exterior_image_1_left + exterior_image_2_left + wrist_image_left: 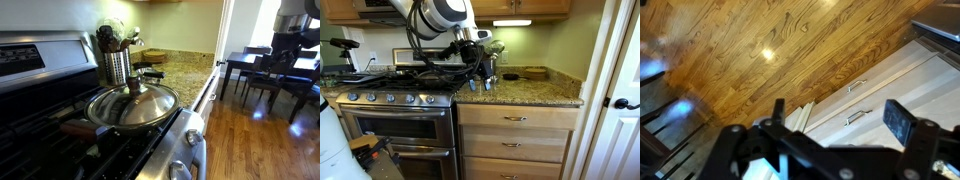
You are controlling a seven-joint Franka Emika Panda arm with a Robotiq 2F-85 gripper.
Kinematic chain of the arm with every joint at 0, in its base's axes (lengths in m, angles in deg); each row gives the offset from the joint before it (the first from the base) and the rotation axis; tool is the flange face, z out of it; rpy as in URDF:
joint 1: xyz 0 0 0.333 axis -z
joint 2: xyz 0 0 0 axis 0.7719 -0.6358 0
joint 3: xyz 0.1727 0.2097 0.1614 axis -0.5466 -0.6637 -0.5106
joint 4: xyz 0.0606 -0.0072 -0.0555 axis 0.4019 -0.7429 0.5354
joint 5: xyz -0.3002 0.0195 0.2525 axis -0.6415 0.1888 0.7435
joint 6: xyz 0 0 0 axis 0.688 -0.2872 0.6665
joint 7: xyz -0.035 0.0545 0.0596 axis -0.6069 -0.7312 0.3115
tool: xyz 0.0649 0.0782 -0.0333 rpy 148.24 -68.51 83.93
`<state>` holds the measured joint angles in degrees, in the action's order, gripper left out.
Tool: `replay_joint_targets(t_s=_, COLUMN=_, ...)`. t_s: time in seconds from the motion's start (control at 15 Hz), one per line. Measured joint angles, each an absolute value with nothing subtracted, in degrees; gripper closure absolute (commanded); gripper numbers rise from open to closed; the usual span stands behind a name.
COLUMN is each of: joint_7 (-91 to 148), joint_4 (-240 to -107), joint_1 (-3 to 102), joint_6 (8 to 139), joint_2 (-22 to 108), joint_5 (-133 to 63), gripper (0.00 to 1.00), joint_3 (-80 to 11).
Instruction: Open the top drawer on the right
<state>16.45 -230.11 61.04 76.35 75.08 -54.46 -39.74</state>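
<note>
Kitchen cabinets of light wood sit under a granite surface (535, 92), right of the steel stove (395, 120). The top drawer (548, 118) lies just beneath that surface, its front flush with the cabinet and its slim handle (515, 118) untouched, so I judge no part of the opening is done. The hand (480, 80) hangs over the floor in front of the cabinets, well clear of the handle. In the wrist view its fingers (902, 122) are spread wide and hold nothing. Reaching down, gripping the handle and pulling all remain.

Warm indoor lt, glare on floor (767, 53), fingers (902, 122) blurry
</note>
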Motion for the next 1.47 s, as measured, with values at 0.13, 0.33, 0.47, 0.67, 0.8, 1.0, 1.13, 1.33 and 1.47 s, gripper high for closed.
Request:
replay_joint_targets(t_s=0.13, joint_7=16.3, joint_4=-227.9, joint_1=61.0, joint_6=77.3, joint_2=72.7, joint_5=-53.3, gripper=0.00, joint_3=-39.6)
replay_joint_targets(t_s=0.33, joint_7=16.4, joint_4=-223.5, joint_1=61.0, joint_6=78.3, joint_2=68.2, joint_5=-50.1, gripper=0.00, joint_3=-39.3)
replay_joint_targets(t_s=0.47, joint_7=16.4, joint_4=-220.6, joint_1=60.9, joint_6=79.4, joint_2=65.2, joint_5=-47.3, gripper=0.00, joint_3=-39.1)
replay_joint_targets(t_s=0.67, joint_7=16.1, joint_4=-216.2, joint_1=60.8, joint_6=81.8, joint_2=60.4, joint_5=-43.4, gripper=0.00, joint_3=-38.7)
replay_joint_targets(t_s=0.8, joint_7=16.0, joint_4=-213.5, joint_1=60.5, joint_6=82.6, joint_2=57.2, joint_5=-40.5, gripper=0.00, joint_3=-38.2)
replay_joint_targets(t_s=1.0, joint_7=15.7, joint_4=-210.2, joint_1=60.0, joint_6=82.9, joint_2=52.9, joint_5=-37.0, gripper=0.00, joint_3=-37.6)
replay_joint_targets(t_s=1.13, joint_7=15.4, joint_4=-208.9, joint_1=59.7, joint_6=82.9, joint_2=51.3, joint_5=-36.3, gripper=0.00, joint_3=-37.3)
replay_joint_targets(t_s=1.33, joint_7=15.0, joint_4=-208.5, joint_1=59.6, joint_6=82.9, joint_2=50.9, joint_5=-36.2, gripper=0.00, joint_3=-37.3)
replay_joint_targets(t_s=1.47, joint_7=14.9, joint_4=-208.5, joint_1=59.3, joint_6=82.9, joint_2=50.8, joint_5=-36.0, gripper=0.00, joint_3=-37.1)
